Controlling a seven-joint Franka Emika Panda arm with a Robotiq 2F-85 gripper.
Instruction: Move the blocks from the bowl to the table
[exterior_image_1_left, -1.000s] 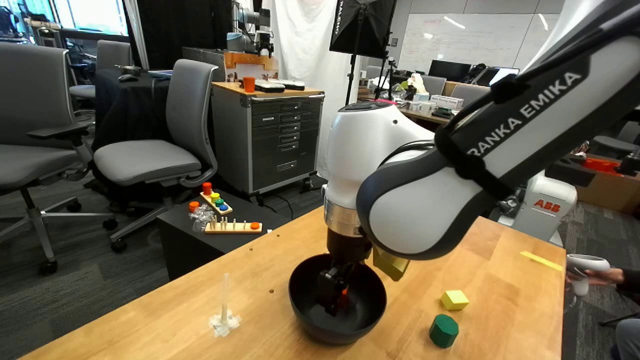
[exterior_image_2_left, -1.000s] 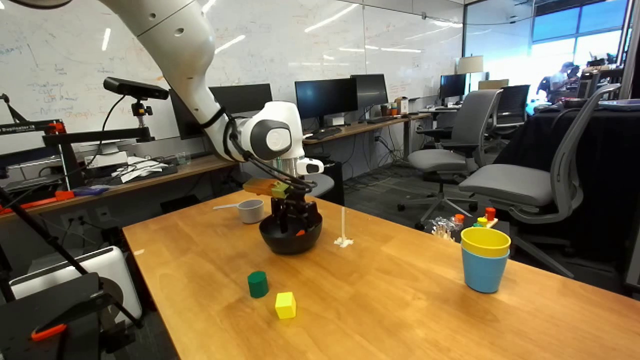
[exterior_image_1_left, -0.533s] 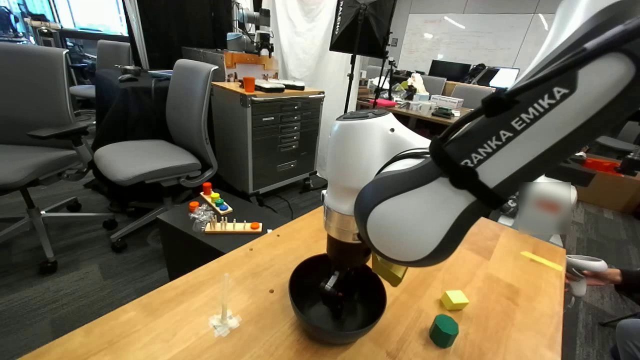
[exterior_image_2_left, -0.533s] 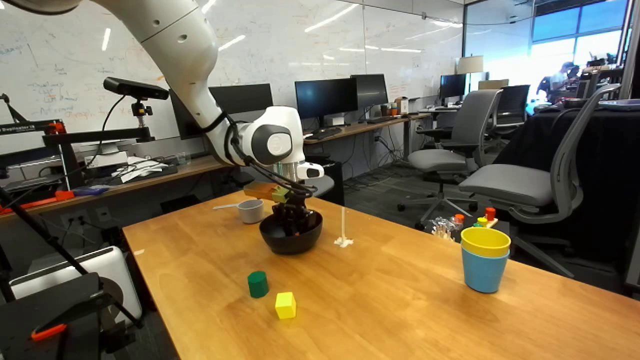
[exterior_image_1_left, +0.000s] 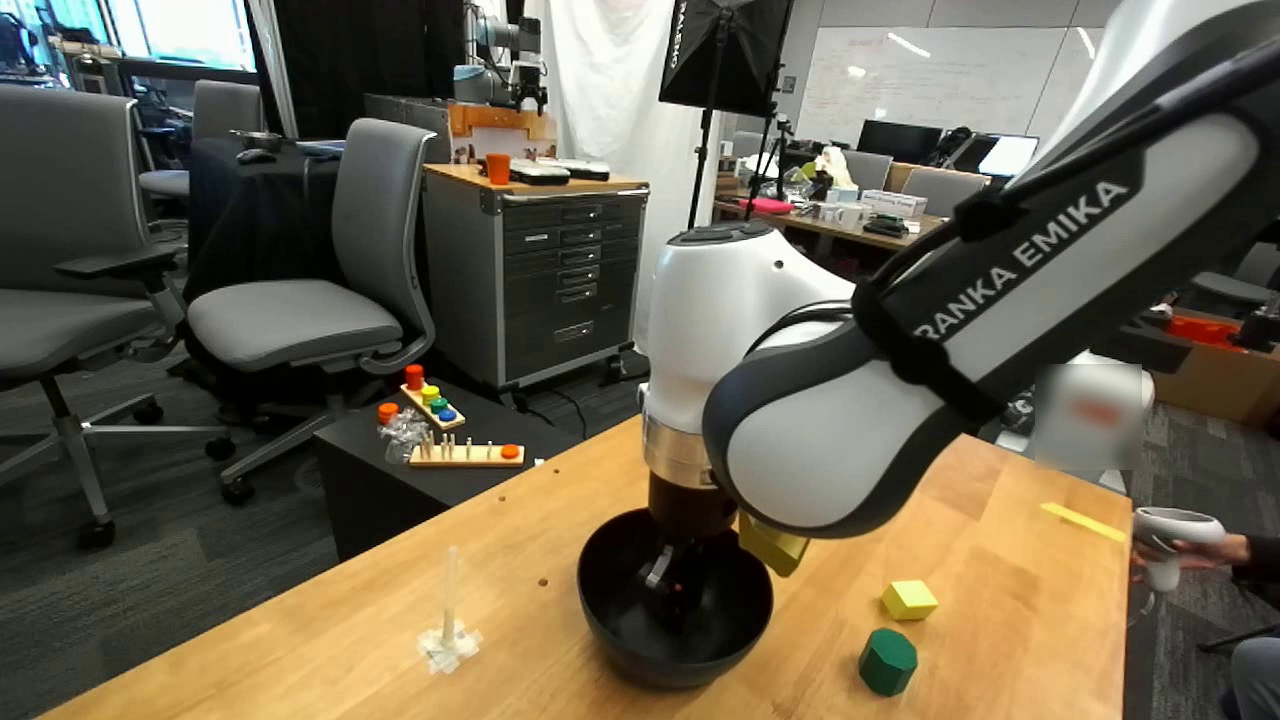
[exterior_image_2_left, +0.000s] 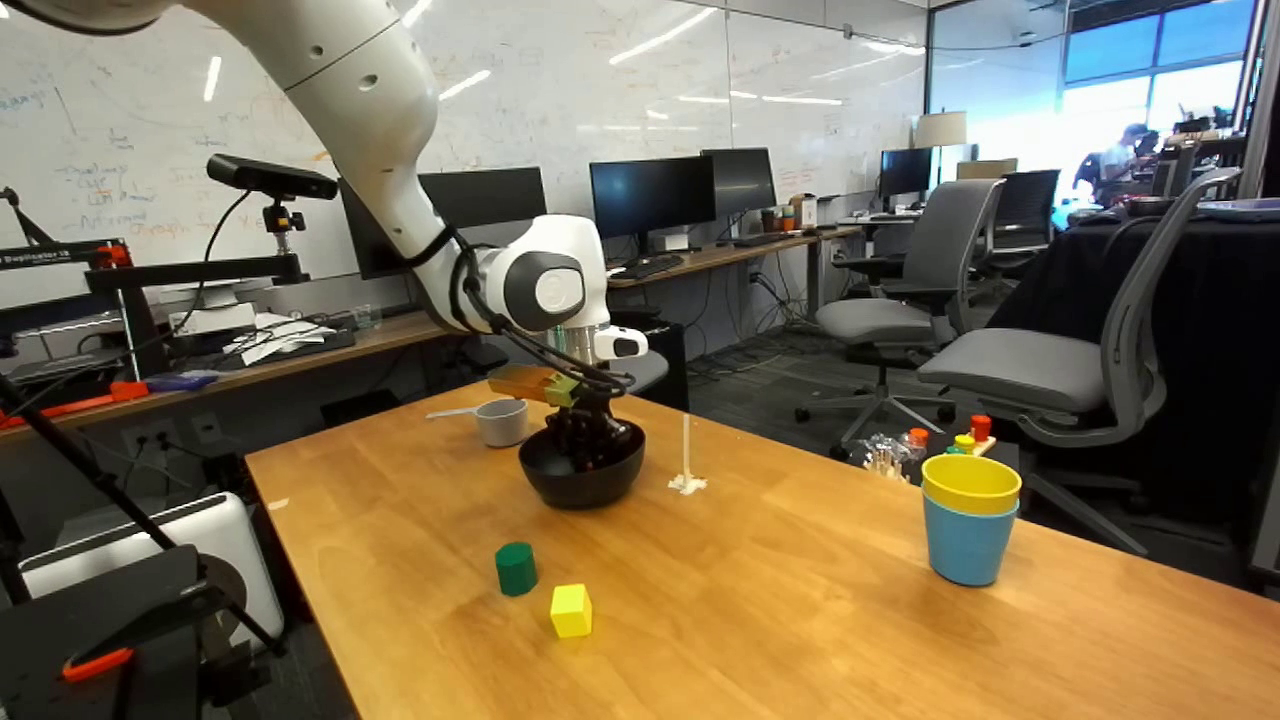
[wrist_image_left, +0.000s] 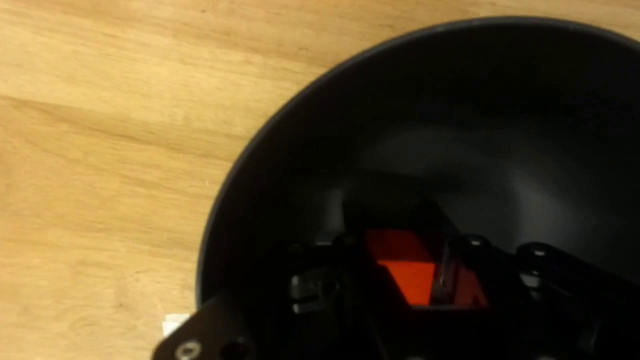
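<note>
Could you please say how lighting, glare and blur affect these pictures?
In the wrist view, the bowl is so dark inside that the fingers nearly vanish, the red block stands out; in an exterior view, glare streaks the whiteboard; in an exterior view, a square patch is blurred.

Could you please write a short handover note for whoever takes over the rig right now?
Gripper: down inside the bowl, closed on the red block. Whether the block touches the bowl's floor is hidden.
Other blocks: the green block and the yellow block are on the table, outside the bowl and apart from each other.
Done: green and yellow are out.
Left: lift the red block out, set it on the table and release it. No other block shows in the bowl, though the gripper hides part of it.
</note>
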